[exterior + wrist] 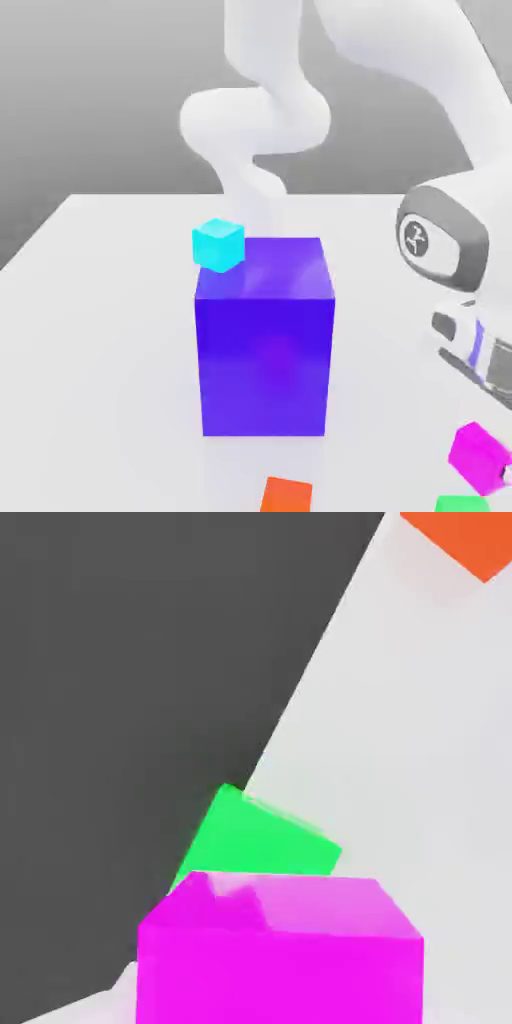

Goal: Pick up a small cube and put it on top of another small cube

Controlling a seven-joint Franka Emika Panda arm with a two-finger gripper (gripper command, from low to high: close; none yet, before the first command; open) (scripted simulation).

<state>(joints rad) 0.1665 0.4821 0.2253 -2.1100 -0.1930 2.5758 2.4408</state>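
Observation:
The small magenta-pink cube (472, 452) hangs tilted just under my hand at the exterior view's lower right, off the table top. My gripper (490, 458) is shut on it. In the hand view the same magenta cube (280, 952) sits very close and squared to the camera. The small cyan cube (219, 243) shows at the far upper left corner of the big purple block (265, 350), overlapping that corner. I cannot tell whether it rests on the block.
A green cube (462, 504) (262, 837) lies right below the magenta one, near the table's edge (300, 692). An orange cube (287, 496) (462, 540) lies in front of the purple block. The white arm (445, 240) rises on the exterior view's right.

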